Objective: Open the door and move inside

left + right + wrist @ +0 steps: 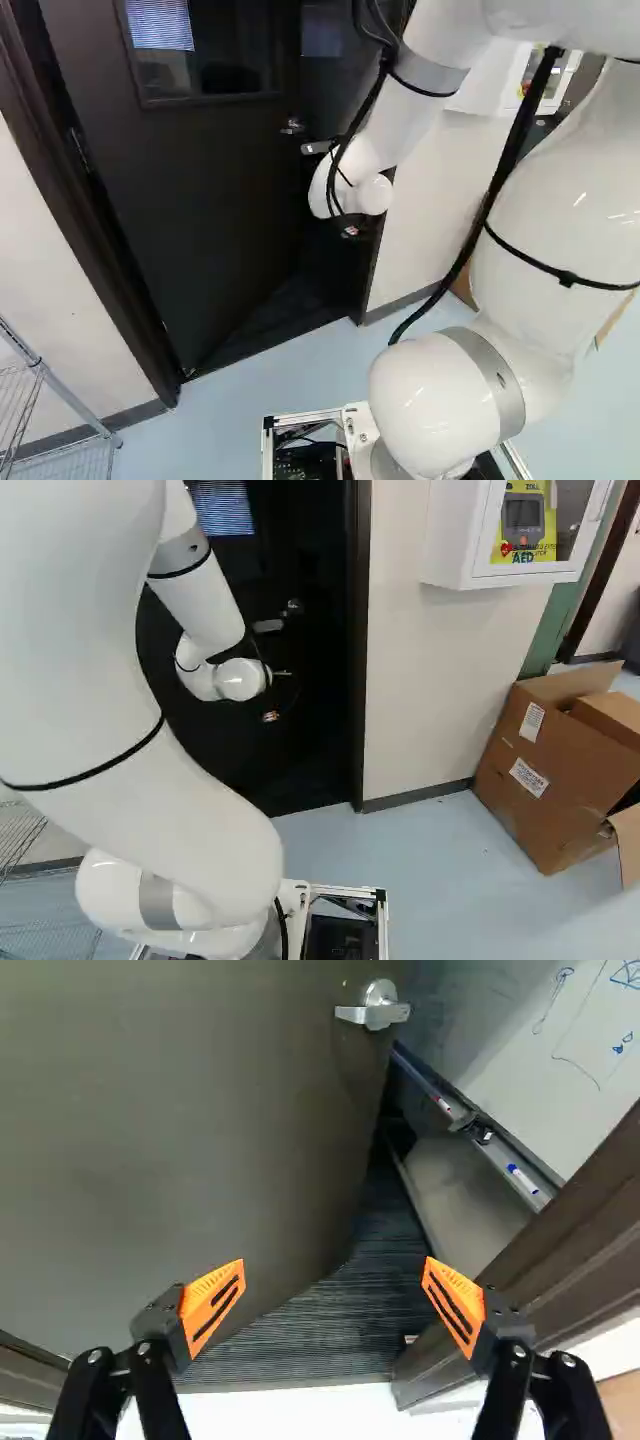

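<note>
The claw (352, 231), spread wide and gripping nothing, faces a dark door (215, 215) standing ajar. Markers (522, 1178) lie on a whiteboard tray (500, 1156) beyond.

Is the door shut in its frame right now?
No, the door stands ajar, and a whiteboard shows through the gap between it and the door frame.

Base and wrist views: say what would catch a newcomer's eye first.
Probably the white arm, filling the right of the left base view, before a dark, partly open door. Then the open claw with orange pads, facing the door in the wrist view, and a white wall box high in the right base view.
</note>
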{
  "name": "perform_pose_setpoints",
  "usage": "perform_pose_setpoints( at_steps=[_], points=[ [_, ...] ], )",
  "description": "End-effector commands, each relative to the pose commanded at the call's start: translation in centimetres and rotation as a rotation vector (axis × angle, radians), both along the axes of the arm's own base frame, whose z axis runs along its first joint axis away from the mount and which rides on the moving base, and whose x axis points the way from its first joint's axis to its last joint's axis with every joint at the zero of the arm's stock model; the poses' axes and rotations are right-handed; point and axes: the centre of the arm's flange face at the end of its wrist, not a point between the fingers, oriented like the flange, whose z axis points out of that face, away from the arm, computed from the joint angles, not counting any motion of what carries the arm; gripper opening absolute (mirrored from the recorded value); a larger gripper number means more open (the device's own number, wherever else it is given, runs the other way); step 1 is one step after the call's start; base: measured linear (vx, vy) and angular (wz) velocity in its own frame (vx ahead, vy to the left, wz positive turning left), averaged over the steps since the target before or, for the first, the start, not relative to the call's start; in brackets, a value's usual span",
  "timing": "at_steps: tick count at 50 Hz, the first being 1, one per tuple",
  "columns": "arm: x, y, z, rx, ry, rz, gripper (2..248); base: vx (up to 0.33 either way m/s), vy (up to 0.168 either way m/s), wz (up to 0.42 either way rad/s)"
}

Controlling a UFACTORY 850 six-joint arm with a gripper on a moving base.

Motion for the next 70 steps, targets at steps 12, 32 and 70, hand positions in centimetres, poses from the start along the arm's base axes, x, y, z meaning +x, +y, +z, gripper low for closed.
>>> perform_pose_setpoints(
  at_steps=[12, 32, 70],
  points=[
    [-2.5, -0.9, -0.1, 0.017, 0.001, -0.039, 247, 0.000, 0.000, 0.000],
    [-6.5, -2.3, -0.4, 0.024, -0.006, -0.077, 247, 0.000, 0.000, 0.000],
    [-6.9, -2.5, -0.4, 0.024, -0.008, -0.080, 247, 0.000, 0.000, 0.000]
  ],
)
